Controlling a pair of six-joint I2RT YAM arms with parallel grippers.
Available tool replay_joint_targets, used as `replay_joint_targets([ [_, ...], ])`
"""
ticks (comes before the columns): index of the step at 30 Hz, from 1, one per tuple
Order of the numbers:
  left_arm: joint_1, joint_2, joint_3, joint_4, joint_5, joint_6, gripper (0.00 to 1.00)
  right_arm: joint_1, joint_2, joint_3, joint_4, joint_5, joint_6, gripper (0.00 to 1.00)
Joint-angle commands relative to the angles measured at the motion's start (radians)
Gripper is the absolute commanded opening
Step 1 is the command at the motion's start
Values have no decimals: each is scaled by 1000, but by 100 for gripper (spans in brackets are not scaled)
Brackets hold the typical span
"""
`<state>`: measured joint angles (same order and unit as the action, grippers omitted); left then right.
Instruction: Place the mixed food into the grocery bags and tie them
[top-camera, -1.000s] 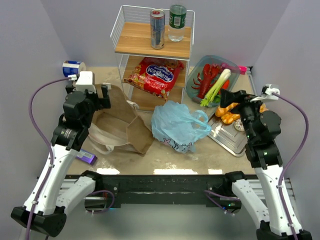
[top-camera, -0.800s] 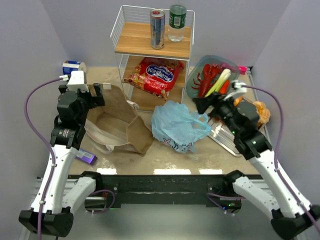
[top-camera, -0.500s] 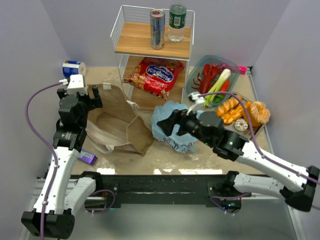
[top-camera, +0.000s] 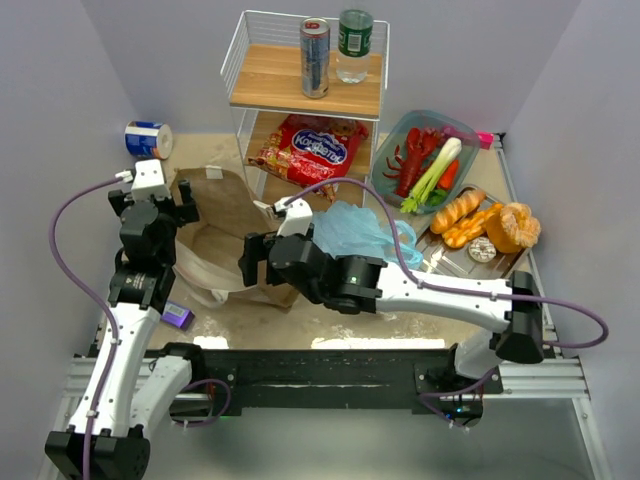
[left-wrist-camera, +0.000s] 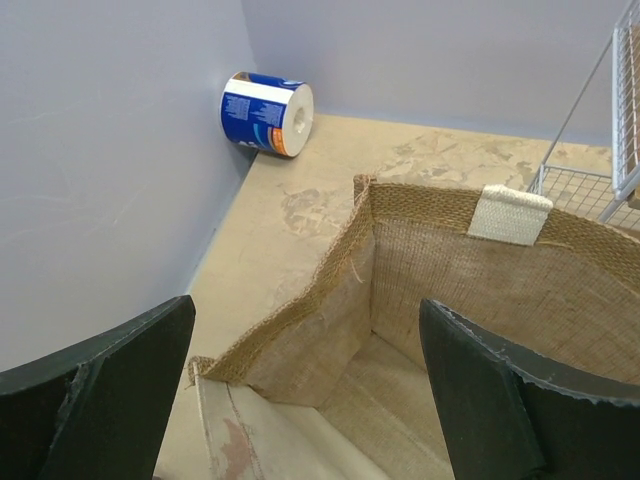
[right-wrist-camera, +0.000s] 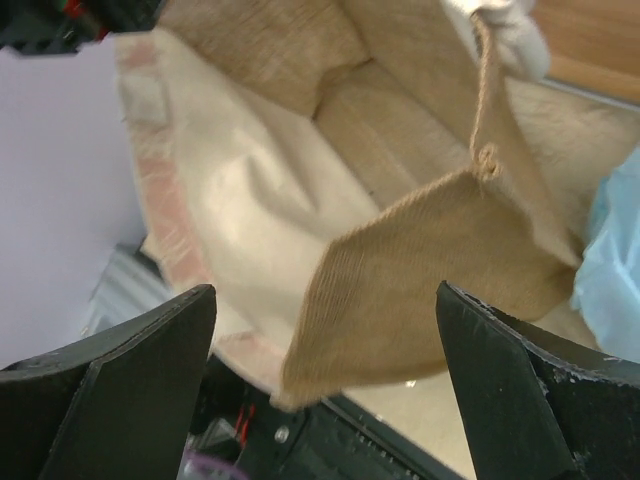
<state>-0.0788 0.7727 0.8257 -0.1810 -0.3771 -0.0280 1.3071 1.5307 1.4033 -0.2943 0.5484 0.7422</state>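
The brown bag (top-camera: 225, 240) lies open on the left, with its pale lining (right-wrist-camera: 250, 200) showing. My left gripper (top-camera: 188, 203) hangs open over its left rim (left-wrist-camera: 300, 320), holding nothing. My right gripper (top-camera: 252, 265) is open just above the bag's near right flap (right-wrist-camera: 420, 270), also holding nothing. The light-blue plastic bag (top-camera: 355, 230) lies crumpled behind my right arm. A can (top-camera: 315, 57) and a bottle (top-camera: 354, 45) stand on the shelf top, and the red snack packet (top-camera: 310, 150) lies below. Lobster (top-camera: 410, 160) and leek (top-camera: 435, 170) lie in the teal dish. Breads (top-camera: 470, 220) rest on a metal tray (top-camera: 470, 265).
A wire shelf rack (top-camera: 300, 90) stands at the back centre. A blue-and-white roll (top-camera: 148, 138) lies in the back left corner (left-wrist-camera: 265, 100). A small purple bar (top-camera: 177, 316) lies by the left arm. Pale lavender walls close in on the sides and back.
My right arm has swung from the tray on the right across the blue bag to the brown bag's near flap, its jaws widening slightly. The left arm has shifted a little left.
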Motion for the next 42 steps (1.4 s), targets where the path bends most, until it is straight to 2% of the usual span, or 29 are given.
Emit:
replay_joint_targets([
  [1, 2, -10, -14, 52, -25, 23, 100, 4, 66, 118, -124, 162, 31, 91],
  [3, 2, -10, -14, 51, -20, 22, 100, 3, 111, 164, -158, 174, 11, 89],
  [6, -1, -15, -16, 52, -20, 23, 100, 3, 167, 221, -245, 196, 3, 80],
  [10, -4, -26, -8, 55, 64, 62, 100, 0, 146, 185, -264, 220, -18, 55],
  [11, -4, -27, -2, 55, 84, 69, 100, 0, 129, 153, -264, 229, -18, 39],
  [14, -15, -18, 56, 3, 144, 83, 100, -20, 48, 79, -267, 266, -20, 16],
  [18, -16, 3, 171, -168, 207, 59, 100, -68, -55, 4, -292, 269, -24, 3],
  [24, -16, 31, 265, -352, 286, 5, 100, -144, -181, -78, -376, 289, -20, 0],
  [28, -16, 30, 254, -439, 522, -30, 100, -183, -237, -115, -404, 294, -18, 0],
  [30, -16, 25, 233, -471, 544, -44, 100, -192, -257, -125, -430, 309, -17, 0],
  [33, -16, 13, 169, -459, 544, -66, 100, -210, -276, -136, -482, 337, -9, 0],
  [37, -16, 28, 90, -382, 664, -98, 100, -216, -306, -142, -552, 366, 20, 0],
  [40, -16, 56, 41, -298, 753, -113, 87, -216, -345, -158, -589, 374, 37, 2],
  [41, -16, 65, 38, -284, 768, -115, 71, -215, -356, -167, -589, 371, 37, 3],
  [42, -16, 69, 33, -258, 782, -113, 63, -216, -363, -168, -588, 363, 20, 10],
])
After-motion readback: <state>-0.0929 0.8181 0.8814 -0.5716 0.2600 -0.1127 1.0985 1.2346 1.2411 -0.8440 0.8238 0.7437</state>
